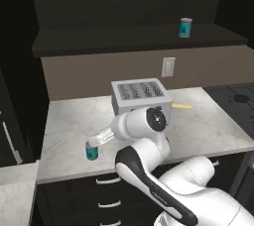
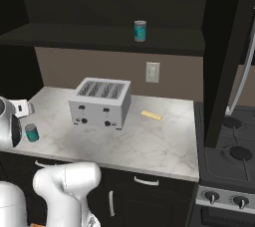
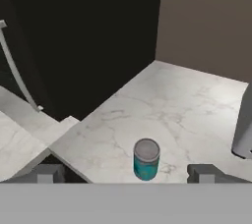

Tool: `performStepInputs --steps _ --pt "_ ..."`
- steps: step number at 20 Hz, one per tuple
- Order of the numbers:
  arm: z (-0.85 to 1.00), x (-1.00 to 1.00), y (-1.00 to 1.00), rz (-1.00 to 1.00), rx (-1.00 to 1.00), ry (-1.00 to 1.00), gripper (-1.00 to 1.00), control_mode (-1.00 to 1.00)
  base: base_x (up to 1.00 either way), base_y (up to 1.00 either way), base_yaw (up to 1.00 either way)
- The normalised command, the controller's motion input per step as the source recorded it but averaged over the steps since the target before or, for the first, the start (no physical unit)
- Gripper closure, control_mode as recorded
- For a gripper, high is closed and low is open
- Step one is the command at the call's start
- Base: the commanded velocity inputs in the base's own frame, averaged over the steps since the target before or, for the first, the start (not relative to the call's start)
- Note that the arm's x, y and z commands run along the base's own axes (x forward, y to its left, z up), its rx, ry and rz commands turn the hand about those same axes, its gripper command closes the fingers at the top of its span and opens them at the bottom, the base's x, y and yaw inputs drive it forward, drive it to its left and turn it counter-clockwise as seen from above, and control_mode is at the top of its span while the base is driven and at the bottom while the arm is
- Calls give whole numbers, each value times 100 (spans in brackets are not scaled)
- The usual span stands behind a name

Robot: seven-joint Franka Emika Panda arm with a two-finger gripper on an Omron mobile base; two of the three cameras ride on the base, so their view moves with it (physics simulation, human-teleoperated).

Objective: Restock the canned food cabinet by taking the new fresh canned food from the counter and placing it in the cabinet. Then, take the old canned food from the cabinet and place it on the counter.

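A teal can with a grey lid [image 1: 91, 151] [image 2: 31, 132] [image 3: 146, 159] stands upright on the counter [image 1: 198, 126] [image 2: 149, 141] [image 3: 172, 105] near its front left corner. My gripper [image 1: 94, 143] [image 2: 22, 107] [image 3: 127, 174] hovers just above and to the near right of it. It is open, its fingertips [image 3: 49, 174] spread wide to either side of the can without touching it. A second teal can [image 1: 185, 27] [image 2: 140, 30] stands on the long dark shelf of the cabinet [image 1: 124, 39] [image 2: 89, 37], towards its right.
A silver four-slot toaster [image 1: 141, 98] [image 2: 101, 102] sits mid-counter, right of my arm. A small yellow piece [image 1: 181, 106] [image 2: 151, 115] lies beside it. A stove [image 2: 234, 156] adjoins the counter on the right. A dark tall unit borders the counter's left edge.
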Motion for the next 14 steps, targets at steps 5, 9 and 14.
performStepInputs --steps 5,9,14 --pt "100 -100 -68 -17 0 0 -100 -100 0 0 0" --pt "93 -98 -100 -24 3 -3 -100 -100 0 0 0" --pt "48 -49 -100 -10 14 -24 -100 -100 0 0 0"
